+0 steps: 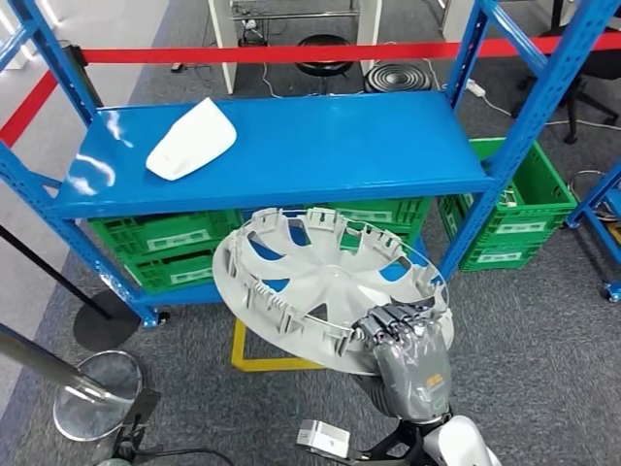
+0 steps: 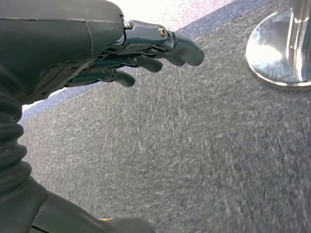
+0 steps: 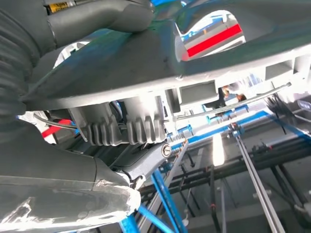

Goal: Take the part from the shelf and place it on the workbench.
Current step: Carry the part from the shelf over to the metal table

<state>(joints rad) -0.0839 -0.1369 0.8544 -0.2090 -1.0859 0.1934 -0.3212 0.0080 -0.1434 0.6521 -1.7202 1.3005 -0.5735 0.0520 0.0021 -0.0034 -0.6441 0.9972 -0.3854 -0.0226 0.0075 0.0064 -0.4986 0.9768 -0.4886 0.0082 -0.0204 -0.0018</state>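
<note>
One part, the grey wheel cover (image 1: 322,282), is already off the blue shelf (image 1: 293,155) and hangs in the air in front of it, tilted, gripped at its near rim by the right hand (image 1: 399,330), whose fingers are clamped over the edge. A white moulded part (image 1: 192,139) lies on the shelf, untouched. The left hand (image 2: 110,53) holds nothing; its fingers lie loosely extended over grey carpet (image 2: 201,160) near a chrome stand base (image 2: 282,53). Taking looks finished; carrying to the workbench and setting down are left.
</note>
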